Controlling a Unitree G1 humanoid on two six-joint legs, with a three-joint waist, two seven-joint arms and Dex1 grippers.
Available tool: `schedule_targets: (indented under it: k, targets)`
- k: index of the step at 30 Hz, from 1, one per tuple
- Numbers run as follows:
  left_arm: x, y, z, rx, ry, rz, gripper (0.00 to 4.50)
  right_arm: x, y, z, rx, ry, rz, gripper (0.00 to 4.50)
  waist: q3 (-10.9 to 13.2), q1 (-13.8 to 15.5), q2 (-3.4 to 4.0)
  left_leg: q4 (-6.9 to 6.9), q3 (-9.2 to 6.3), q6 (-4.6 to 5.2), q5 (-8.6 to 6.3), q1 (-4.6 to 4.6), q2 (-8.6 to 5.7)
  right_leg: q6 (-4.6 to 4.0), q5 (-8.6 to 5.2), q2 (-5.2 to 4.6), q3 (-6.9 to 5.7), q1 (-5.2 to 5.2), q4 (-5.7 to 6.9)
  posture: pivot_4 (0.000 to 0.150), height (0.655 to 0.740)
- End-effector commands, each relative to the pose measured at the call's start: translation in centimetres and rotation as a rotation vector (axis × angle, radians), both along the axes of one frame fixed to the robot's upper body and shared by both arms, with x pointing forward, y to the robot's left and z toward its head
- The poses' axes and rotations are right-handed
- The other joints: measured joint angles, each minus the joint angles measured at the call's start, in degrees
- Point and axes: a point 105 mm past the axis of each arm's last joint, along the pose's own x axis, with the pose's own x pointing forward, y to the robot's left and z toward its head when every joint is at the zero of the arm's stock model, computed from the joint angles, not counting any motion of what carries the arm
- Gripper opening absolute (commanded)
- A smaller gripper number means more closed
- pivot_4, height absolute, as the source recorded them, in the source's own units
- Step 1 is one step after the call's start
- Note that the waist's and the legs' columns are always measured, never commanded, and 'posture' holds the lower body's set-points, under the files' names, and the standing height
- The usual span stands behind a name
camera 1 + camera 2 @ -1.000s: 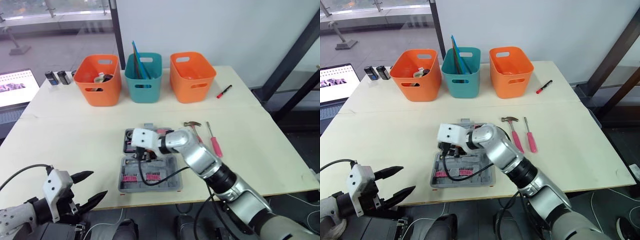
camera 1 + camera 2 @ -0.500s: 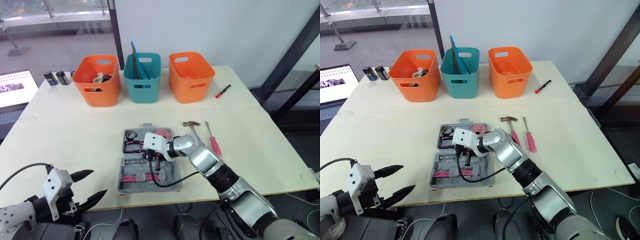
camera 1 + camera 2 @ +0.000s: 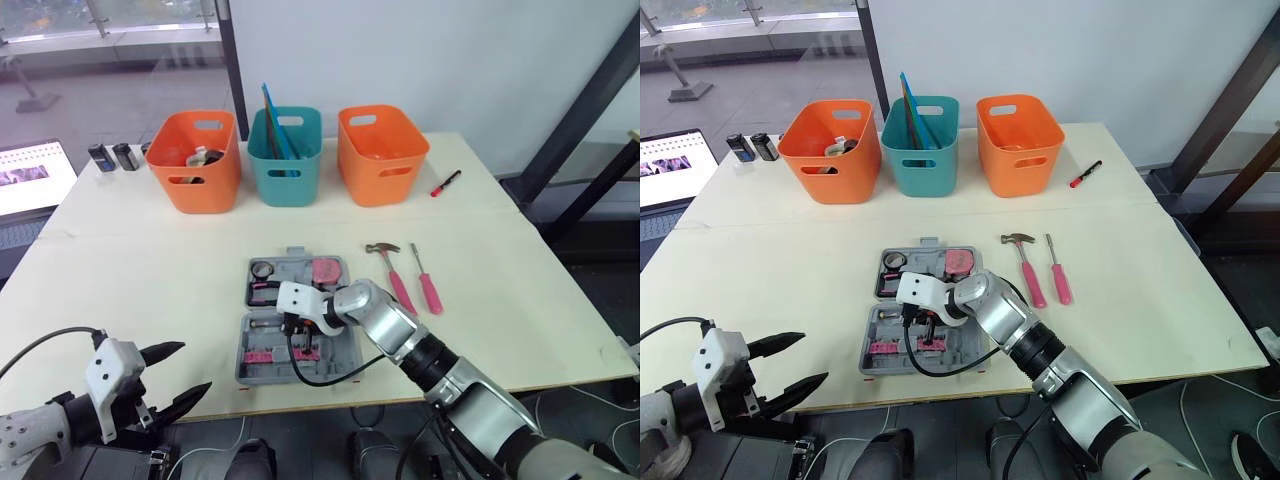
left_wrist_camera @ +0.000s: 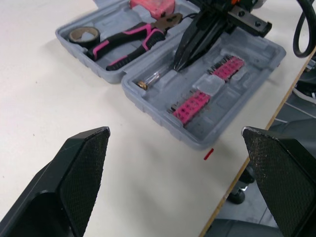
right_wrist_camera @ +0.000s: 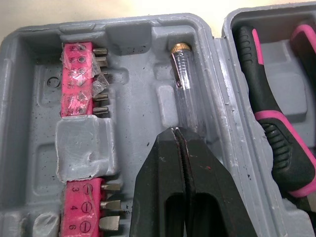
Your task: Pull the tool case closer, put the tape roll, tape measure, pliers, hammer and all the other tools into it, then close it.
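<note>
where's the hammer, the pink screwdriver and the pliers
hammer (image 3: 1032,280), right eye view, on its pink handle
pink screwdriver (image 3: 1062,284), right eye view, on its handle
pliers (image 5: 276,138), right wrist view, on a black handle grip

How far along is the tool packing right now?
Done: the tool case sits open near the front edge with tape roll, pliers, tape measure and tester pen inside. In hand: nothing; the right tool is shut over the case, the left tool open. Left: hammer and screwdriver on the table, then closing it.
</note>
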Motion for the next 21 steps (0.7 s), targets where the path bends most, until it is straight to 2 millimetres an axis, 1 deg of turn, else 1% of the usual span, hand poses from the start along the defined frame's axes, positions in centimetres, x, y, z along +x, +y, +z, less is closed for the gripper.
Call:
schedule_targets:
  k: [1, 5, 7, 9, 10, 12, 13, 14, 15, 17, 18, 19, 21]
  targets:
    - [0.0, -0.1, 0.7, 0.015, -0.029, -0.01, 4.5, -0.5, 0.7, 3.4, 0.117, -0.021, 0.051, 0.06, 0.0, 0.0, 0.0, -0.02, 0.0, 0.0, 0.0, 0.0, 0.0, 0.0, 0.0, 0.0, 0.0, 0.0, -0.01, 0.15, 0.74]
    - [0.0, -0.2, 0.7, 0.009, -0.028, -0.011, 4.5, -0.2, 0.5, 4.9, 0.156, -0.047, 0.05, 0.06, 0.0, -0.1, 0.0, -0.06, 0.0, 0.0, 0.0, -0.01, 0.0, 0.01, -0.01, 0.01, 0.0, -0.02, -0.01, 0.15, 0.74]
    - [0.2, -0.2, 0.9, 0.002, -0.036, -0.005, 4.5, -0.2, 0.5, 6.2, 0.213, -0.084, 0.066, 0.06, 0.0, -0.1, 0.0, -0.05, 0.0, 0.0, 0.0, -0.01, 0.0, 0.01, -0.01, 0.01, 0.0, -0.02, -0.01, 0.15, 0.74]
    - [0.4, 0.2, 1.2, -0.012, -0.047, 0.02, 4.5, 0.0, 0.0, 7.6, 0.284, -0.164, 0.068, 0.06, 0.0, -0.1, 0.0, -0.05, 0.01, 0.0, 0.0, -0.01, 0.0, 0.01, -0.01, 0.0, 0.01, -0.02, -0.02, 0.15, 0.74]
    - [0.5, 0.6, 1.3, -0.016, -0.052, 0.039, 4.5, 0.3, -0.7, 8.2, 0.33, -0.197, 0.042, 0.06, 0.0, -0.1, 0.0, -0.06, 0.01, 0.0, 0.0, -0.01, 0.0, 0.01, -0.01, 0.0, 0.01, -0.02, -0.02, 0.15, 0.74]
    - [0.7, 1.5, 1.5, -0.034, -0.054, 0.078, 4.5, 0.0, -2.1, 9.3, 0.452, -0.163, 0.032, 0.06, 0.0, 0.1, -0.04, -0.08, 0.0, 0.0, 0.0, -0.01, 0.0, 0.02, -0.01, 0.01, 0.0, -0.02, -0.03, 0.15, 0.74]
    - [0.9, 2.4, 1.5, -0.033, -0.057, 0.115, 4.5, 0.1, -3.7, 9.4, 0.479, -0.141, 0.012, 0.06, 0.0, 0.1, -0.04, -0.07, -0.01, 0.0, 0.0, -0.02, 0.0, 0.05, -0.03, 0.0, -0.01, 0.0, -0.03, 0.15, 0.74]
    - [0.9, 2.9, 1.5, -0.031, -0.058, 0.14, 4.5, 0.1, -4.7, 9.5, 0.49, -0.128, 0.0, 0.06, 0.0, 0.2, -0.03, -0.07, -0.01, 0.0, 0.0, -0.02, 0.0, 0.05, -0.03, 0.0, -0.01, 0.02, -0.04, 0.15, 0.74]
    - [1.1, 3.6, 1.5, -0.027, -0.063, 0.168, 4.5, 0.1, -5.8, 9.3, 0.497, -0.087, -0.014, 0.29, 0.0, 0.2, -0.06, -0.05, 0.01, 0.0, 0.0, -0.02, -0.02, 0.06, -0.04, -0.04, -0.01, 0.06, -0.07, 0.15, 0.74]
    - [1.2, 5.0, 1.2, -0.015, -0.071, 0.22, 4.5, 0.1, -8.3, 8.8, 0.517, -0.007, -0.078, 0.89, 0.0, 0.1, -0.06, 0.0, 0.06, 0.0, 0.0, -0.02, -0.03, 0.05, -0.04, -0.08, 0.01, 0.08, -0.1, 0.15, 0.74]
    - [1.1, 5.9, 0.9, -0.004, -0.075, 0.242, 4.5, 0.0, -9.7, 8.5, 0.532, 0.018, -0.113, 1.34, 0.0, 0.0, -0.07, 0.02, 0.06, 0.0, 0.0, -0.02, -0.03, 0.04, -0.03, -0.08, 0.02, 0.08, -0.09, 0.15, 0.74]
    - [0.9, 7.1, 0.6, 0.001, -0.081, 0.29, 4.5, 0.1, -11.5, 8.0, 0.556, 0.013, -0.18, 1.82, 0.0, 0.1, -0.07, 0.01, 0.06, 0.0, 0.0, -0.01, -0.03, 0.04, -0.03, -0.08, 0.01, 0.07, -0.09, 0.15, 0.74]
    - [0.2, 8.8, -0.1, 0.003, -0.097, 0.359, 4.5, -0.4, -14.9, 6.4, 0.556, -0.02, -0.277, 2.83, 0.0, 0.1, -0.1, -0.06, 0.05, 0.01, -0.01, 0.01, -0.02, 0.04, -0.04, -0.06, 0.01, 0.05, -0.08, 0.15, 0.74]
